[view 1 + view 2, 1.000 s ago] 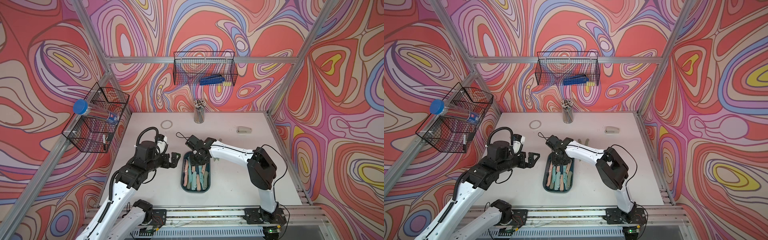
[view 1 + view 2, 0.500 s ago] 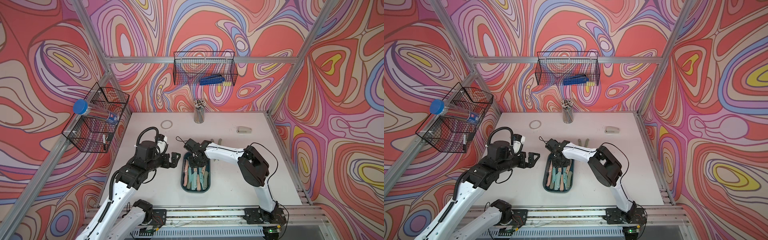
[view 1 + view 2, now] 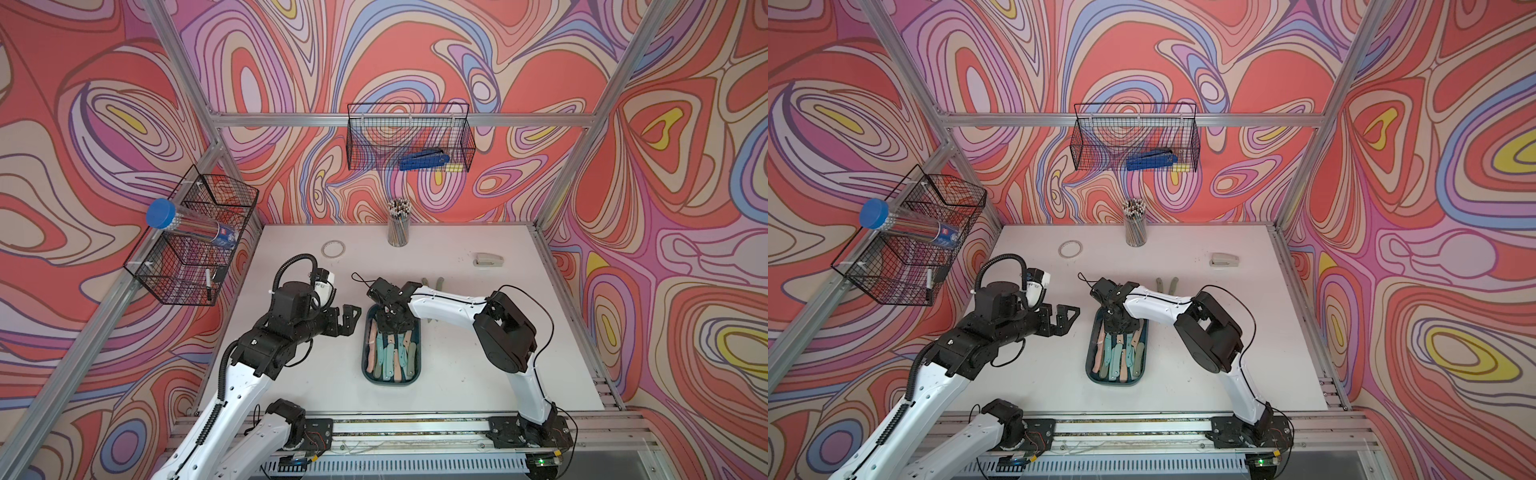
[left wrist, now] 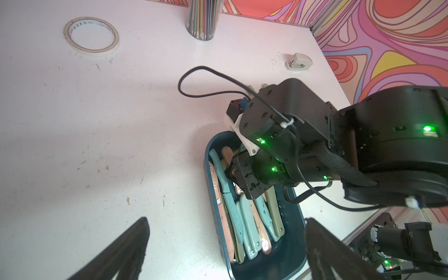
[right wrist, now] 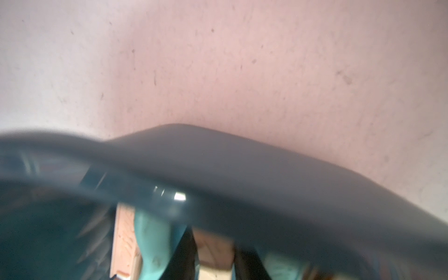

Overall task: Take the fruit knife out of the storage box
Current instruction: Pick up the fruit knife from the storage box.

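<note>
— Left wrist view: where's the knife?

— In the box (image 4: 283,244) with the rest. Knives (image 4: 242,218), pink, teal and green, lie packed lengthwise in it. None is lifted clear that I can see.

— And the box?

— Flat on the table (image 3: 457,365), between the two arms in both top views.

— Who's on it?

— Right gripper (image 3: 392,328). It reaches down into the far end of the box, among the handles. Its own camera shows dark fingers (image 5: 185,261) either side of something pale pink, but that picture is all blur. Clamped or merely close, I can't tell.

— Other arm?

— Left gripper (image 3: 348,320) hangs beside the box on its left, jaws wide apart, holding nothing.

— So how far along?

— Early in this pick, I'd say. The reach is made and the grip is unconfirmed. Lifting the knife out and setting it down are left.

— Anything out of the box?

— Two green things (image 3: 440,283) lie on the table just beyond the right arm, half hidden. They look like knives, so some may be out already, though I can't be sure.

— Rest of the table?

— Tape ring (image 4: 93,52), pencil cup (image 3: 398,230) and stapler (image 3: 488,261) sit along the far side, well apart from the box.
</note>
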### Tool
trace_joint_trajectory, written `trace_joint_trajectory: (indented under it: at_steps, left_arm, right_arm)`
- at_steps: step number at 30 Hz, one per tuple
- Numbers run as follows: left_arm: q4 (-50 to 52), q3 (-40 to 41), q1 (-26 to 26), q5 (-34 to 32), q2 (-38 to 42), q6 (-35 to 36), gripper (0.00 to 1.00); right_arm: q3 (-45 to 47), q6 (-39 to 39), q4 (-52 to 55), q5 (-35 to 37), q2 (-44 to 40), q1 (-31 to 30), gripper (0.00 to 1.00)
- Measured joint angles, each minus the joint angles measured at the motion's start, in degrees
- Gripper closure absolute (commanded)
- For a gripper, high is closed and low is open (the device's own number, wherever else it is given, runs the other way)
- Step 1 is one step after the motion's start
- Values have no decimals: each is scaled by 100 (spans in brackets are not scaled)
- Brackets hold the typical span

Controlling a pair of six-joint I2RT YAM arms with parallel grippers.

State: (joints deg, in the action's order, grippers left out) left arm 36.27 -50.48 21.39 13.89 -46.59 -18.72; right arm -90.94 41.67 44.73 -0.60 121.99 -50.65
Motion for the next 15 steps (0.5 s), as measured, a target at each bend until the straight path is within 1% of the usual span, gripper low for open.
trace_joint_trajectory:
  at_steps: [7,15]
  left_arm:
    - [0,0,0,-2,0,0,1]
    - [0,0,0,-2,0,0,0]
  right_arm:
    - [0,0,-17,4,0,0,79]
    - [26,0,39,105,-72,0,79]
